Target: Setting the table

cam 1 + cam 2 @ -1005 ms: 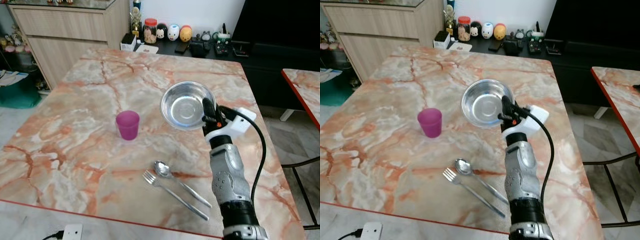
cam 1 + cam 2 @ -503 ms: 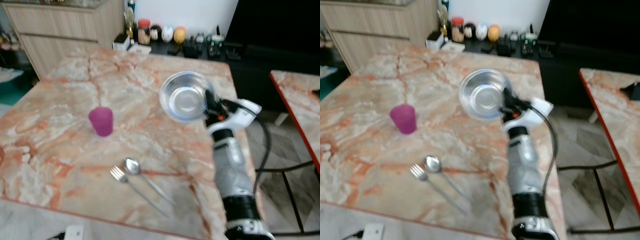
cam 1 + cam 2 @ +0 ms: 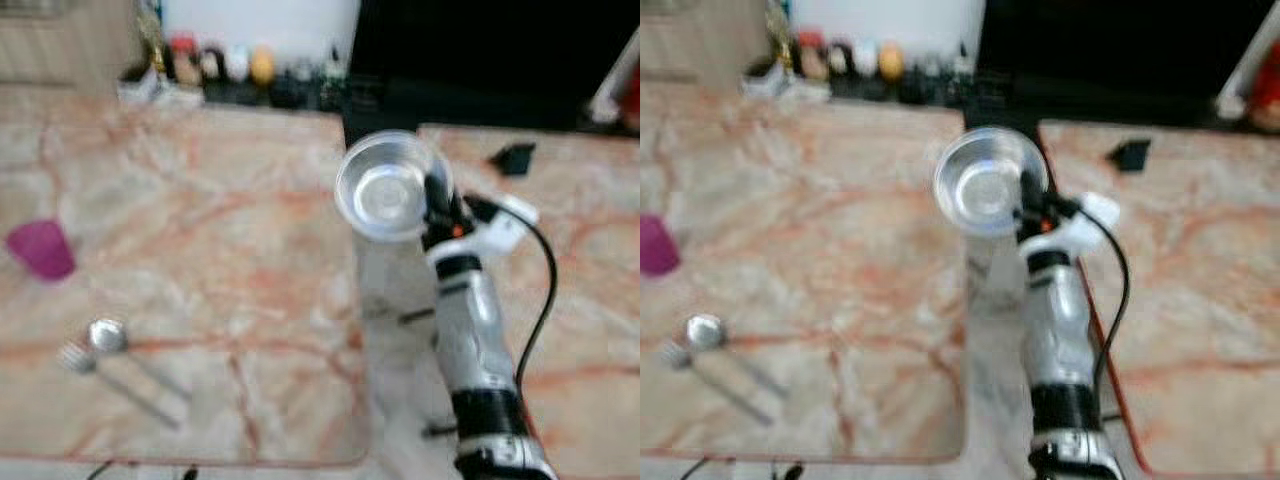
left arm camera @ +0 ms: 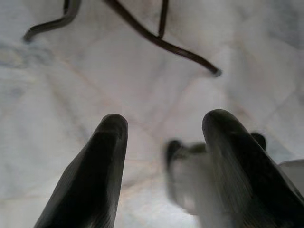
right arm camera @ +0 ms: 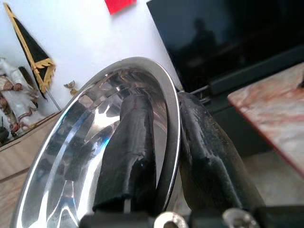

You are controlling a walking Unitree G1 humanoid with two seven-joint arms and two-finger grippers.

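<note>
While the head views were blurred, the right pincer was raised over the gap between two marble counters, clamped on the rim of a steel bowl. In the right wrist view one finger lay inside the bowl and the other pressed its outer wall, with the rim caught between them. The bowl was tilted, its hollow facing the camera, and it hung clear of both counters, above the right edge of the left counter.

On the left counter a purple cup stood at the far left. Nearer, a spoon and a fork lay side by side, well apart from the bowl. Small jars and figures lined a dark shelf beyond the far edge. On the right counter a small black thing lay near the far edge; what it was could not be told.

In the left wrist view the left pincer pointed down at a pale tiled floor, its two fingers held wide apart with nothing between them. A dark metal leg frame stood on the floor beyond the fingertips
</note>
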